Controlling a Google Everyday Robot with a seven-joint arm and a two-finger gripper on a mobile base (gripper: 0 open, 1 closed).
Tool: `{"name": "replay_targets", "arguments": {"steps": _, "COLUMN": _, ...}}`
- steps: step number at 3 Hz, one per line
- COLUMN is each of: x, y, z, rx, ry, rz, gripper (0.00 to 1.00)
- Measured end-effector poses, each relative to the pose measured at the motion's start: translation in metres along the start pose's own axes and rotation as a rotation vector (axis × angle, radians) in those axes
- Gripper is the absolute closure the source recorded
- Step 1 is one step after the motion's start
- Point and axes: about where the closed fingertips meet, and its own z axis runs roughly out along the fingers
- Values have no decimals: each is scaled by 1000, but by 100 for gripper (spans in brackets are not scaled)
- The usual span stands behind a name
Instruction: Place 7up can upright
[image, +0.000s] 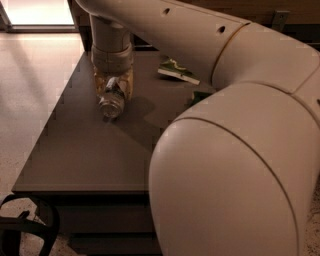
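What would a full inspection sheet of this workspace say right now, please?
Surface: dark rectangular table.
Job's things: silvery cylindrical 7up can, tilted, not upright, shiny end toward the camera.
Clutter: flat green chip bag further back; small green item partly hidden by the arm.
Grippers: gripper over the table's far left part, shut on the can.
Furniture: black chair-like frame, lower left.
Surroundings: pale speckled floor.

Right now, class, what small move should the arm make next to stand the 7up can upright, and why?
Probably rotate the end effector so the 7up can tips vertical before release. The can sits clasped in it, tilted, silver end toward the camera, close to the table.
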Motion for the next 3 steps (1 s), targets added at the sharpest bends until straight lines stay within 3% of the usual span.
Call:
{"name": "replay_targets", "arguments": {"steps": 2, "x": 2, "y": -30, "z": -72, "rx": -69, "ry": -272, "rz": -45, "gripper": 100}}
{"name": "replay_targets", "arguments": {"steps": 3, "x": -2, "y": -27, "z": -96, "rx": -150, "ry": -432, "rz": -159, "gripper": 100}}
